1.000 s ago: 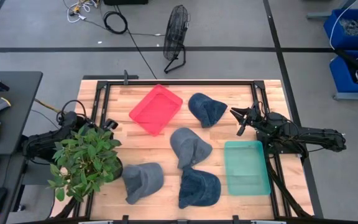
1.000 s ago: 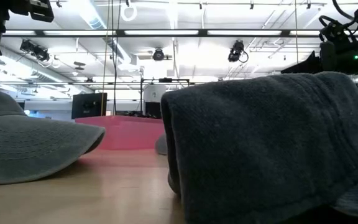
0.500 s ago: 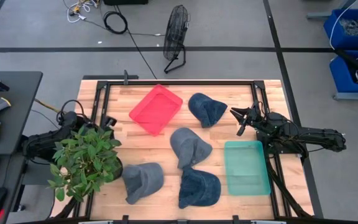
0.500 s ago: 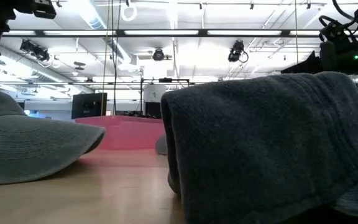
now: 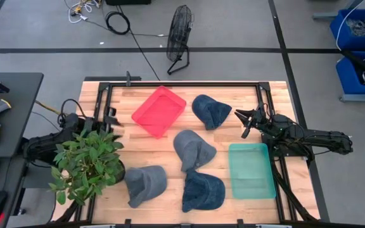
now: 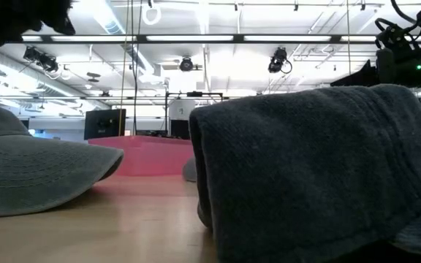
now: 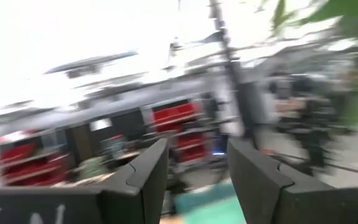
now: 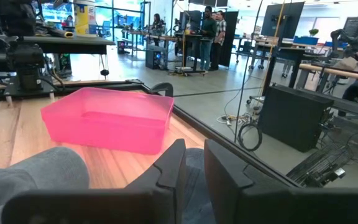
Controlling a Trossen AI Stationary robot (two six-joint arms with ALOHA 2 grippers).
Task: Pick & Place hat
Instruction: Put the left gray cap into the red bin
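Several hats lie crown up on the wooden table. In the high view a dark blue hat (image 5: 211, 111) sits near the far edge, a grey hat (image 5: 193, 149) in the middle, another grey hat (image 5: 146, 183) and a second dark blue hat (image 5: 203, 191) near the front. My left gripper (image 5: 111, 118) is open, raised beside the plant and left of the red tray (image 5: 159, 111). My right gripper (image 5: 246, 121) is slightly open, hovering right of the far dark blue hat (image 8: 194, 171) and pointing at it. Neither gripper touches a hat.
A teal tray (image 5: 251, 170) lies at the right, below my right gripper. A potted plant (image 5: 87, 161) stands at the left front corner, over my left arm. A black frame borders the table. Bare wood shows between the red tray and the near grey hat.
My left gripper has risen and swung a little toward the far edge in the last half second, still open; its wrist view is smeared by the motion. The hats and trays lie as before.
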